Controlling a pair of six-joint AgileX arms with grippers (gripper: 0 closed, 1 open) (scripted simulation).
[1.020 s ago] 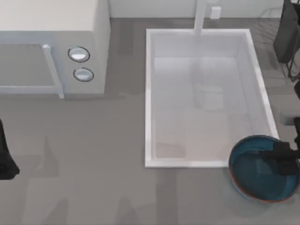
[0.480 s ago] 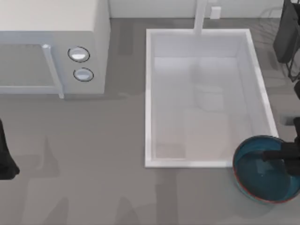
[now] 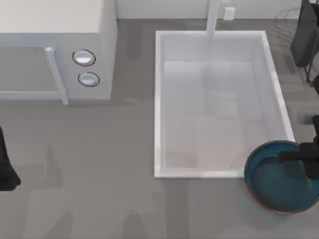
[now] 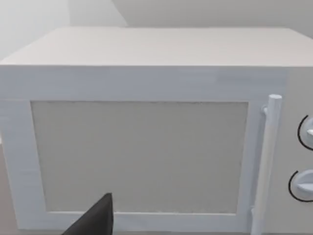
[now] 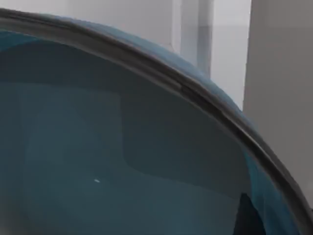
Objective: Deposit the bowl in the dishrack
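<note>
The teal-blue bowl (image 3: 269,184) with a reddish-brown rim hangs at the near right of the table, just off the sink's near right corner. My right gripper (image 3: 299,159) is over the bowl's right part and shut on its rim. The right wrist view looks into the bowl's glossy inside (image 5: 98,147), with a dark fingertip (image 5: 249,215) against it. The dishrack (image 3: 303,40), dark wire with a dark grey part, stands at the far right, cut by the picture's edge. My left arm (image 3: 5,164) is parked at the left edge.
A big white sink (image 3: 158,99) lies in the middle right, with a faucet (image 3: 213,17) at its far side. A white microwave (image 3: 55,30) stands at the far left; the left wrist view faces its door (image 4: 146,147).
The bowl and my right gripper have shifted slightly toward the far side of the table, after a small drift to the right. The left arm has not moved.
</note>
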